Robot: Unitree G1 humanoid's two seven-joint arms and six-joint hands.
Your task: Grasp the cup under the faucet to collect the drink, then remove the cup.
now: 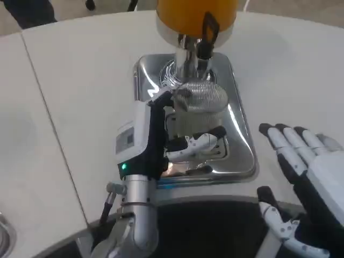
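The left hand (pixel 185 141) is wrapped around the clear cup (pixel 199 107), fingers closed across its near side, holding it upright so it can catch the pour. Directly above the hand and cup, the chrome faucet (pixel 189 54) points down into the cup's mouth from the orange dispenser (pixel 196 13). Under both lies the shiny metal drip tray (pixel 242 145), there to take any spill. Well off to that hand's right, the right hand (pixel 303 161) hovers above the white surface (pixel 80 80), fingers spread, holding nothing, apparently waiting.
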